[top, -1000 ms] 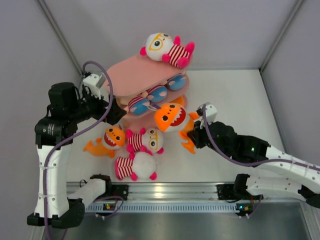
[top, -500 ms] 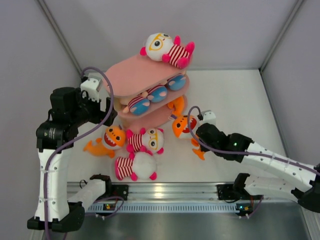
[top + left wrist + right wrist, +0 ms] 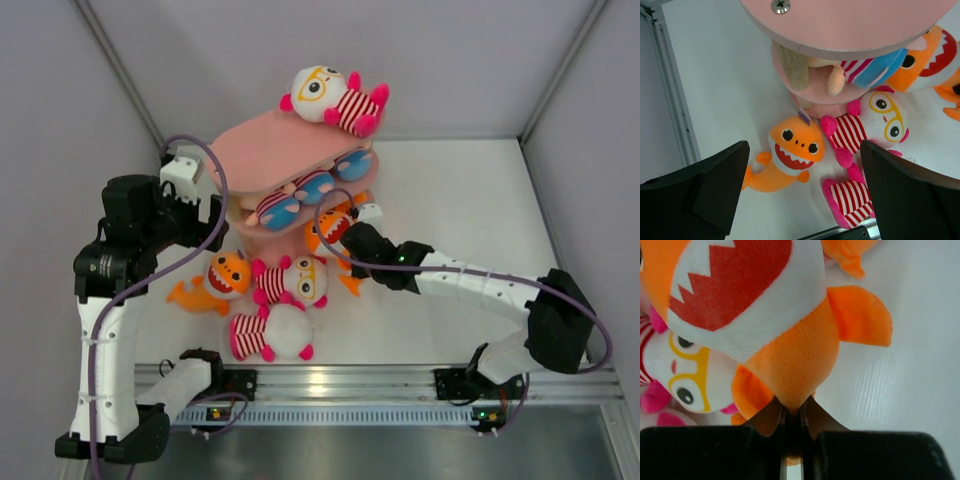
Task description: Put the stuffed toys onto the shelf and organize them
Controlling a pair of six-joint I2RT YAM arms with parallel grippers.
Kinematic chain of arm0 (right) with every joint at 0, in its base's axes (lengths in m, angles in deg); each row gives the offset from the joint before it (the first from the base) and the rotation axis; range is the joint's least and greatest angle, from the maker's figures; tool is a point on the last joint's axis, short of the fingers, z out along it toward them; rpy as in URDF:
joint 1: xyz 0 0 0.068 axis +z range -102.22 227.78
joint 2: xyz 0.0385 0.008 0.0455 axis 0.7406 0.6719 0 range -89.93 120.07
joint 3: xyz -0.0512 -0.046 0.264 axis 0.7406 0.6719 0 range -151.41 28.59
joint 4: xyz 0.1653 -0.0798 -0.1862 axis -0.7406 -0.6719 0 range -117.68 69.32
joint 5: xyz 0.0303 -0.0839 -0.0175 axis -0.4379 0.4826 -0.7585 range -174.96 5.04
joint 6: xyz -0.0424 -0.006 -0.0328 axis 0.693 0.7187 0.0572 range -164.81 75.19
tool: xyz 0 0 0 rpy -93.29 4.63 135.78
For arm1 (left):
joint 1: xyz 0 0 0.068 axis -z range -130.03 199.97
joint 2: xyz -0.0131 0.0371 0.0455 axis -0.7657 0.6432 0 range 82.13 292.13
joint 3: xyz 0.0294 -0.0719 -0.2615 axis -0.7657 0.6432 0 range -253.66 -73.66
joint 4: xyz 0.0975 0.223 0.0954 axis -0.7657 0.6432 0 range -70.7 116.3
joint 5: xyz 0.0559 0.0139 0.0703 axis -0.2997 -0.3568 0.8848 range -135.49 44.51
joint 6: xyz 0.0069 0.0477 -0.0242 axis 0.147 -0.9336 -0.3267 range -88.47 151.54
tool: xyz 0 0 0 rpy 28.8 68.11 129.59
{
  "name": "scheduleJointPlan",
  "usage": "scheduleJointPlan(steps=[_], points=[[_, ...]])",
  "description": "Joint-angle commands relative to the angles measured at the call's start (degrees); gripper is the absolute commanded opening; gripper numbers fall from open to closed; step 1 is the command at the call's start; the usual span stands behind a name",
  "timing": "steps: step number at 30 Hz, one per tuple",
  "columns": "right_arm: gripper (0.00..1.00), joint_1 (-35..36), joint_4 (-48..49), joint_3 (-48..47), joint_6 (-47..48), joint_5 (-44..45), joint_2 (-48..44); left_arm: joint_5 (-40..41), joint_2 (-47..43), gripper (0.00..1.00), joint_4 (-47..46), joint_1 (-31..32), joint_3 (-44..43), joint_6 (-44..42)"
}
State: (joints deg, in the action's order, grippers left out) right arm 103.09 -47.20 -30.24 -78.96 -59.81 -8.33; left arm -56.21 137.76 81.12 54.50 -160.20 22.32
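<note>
Right wrist view: the right gripper pinched an orange fish toy by its lower body, jaws nearly closed on it.
The toy hung just beside the shelf at its bottom tier. The left gripper was wide open and empty above a second orange fish lying on the table.

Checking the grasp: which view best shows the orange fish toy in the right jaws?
Right wrist: close up, the jaws pinch the orange fish toy by its lower body. Top external shows it small beside the shelf; left wrist, its face and part of its body.
</note>
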Motion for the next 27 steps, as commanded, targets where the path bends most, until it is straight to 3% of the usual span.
scheduleJointPlan(steps=[1,8,14,27], points=[[0.00,-1.2,9.4,-6.1,-1.4,1.2,3.1,1.0,-0.2,0.98,0.1,-0.2,-0.5,-0.9],[0.00,-2.8,14.0,-12.2,0.5,3.9,12.5,2.3,-0.7,0.98,0.1,-0.2,-0.6,-1.5],[0.00,-3.5,24.3,-9.4,0.5,5.0,14.5,2.4,-0.8,0.98,0.1,-0.2,-0.3,-1.3],[0.00,-5.9,33.0,-8.3,-1.7,4.5,21.6,2.6,-0.4,0.98,0.1,-0.3,-0.1,-1.7]])
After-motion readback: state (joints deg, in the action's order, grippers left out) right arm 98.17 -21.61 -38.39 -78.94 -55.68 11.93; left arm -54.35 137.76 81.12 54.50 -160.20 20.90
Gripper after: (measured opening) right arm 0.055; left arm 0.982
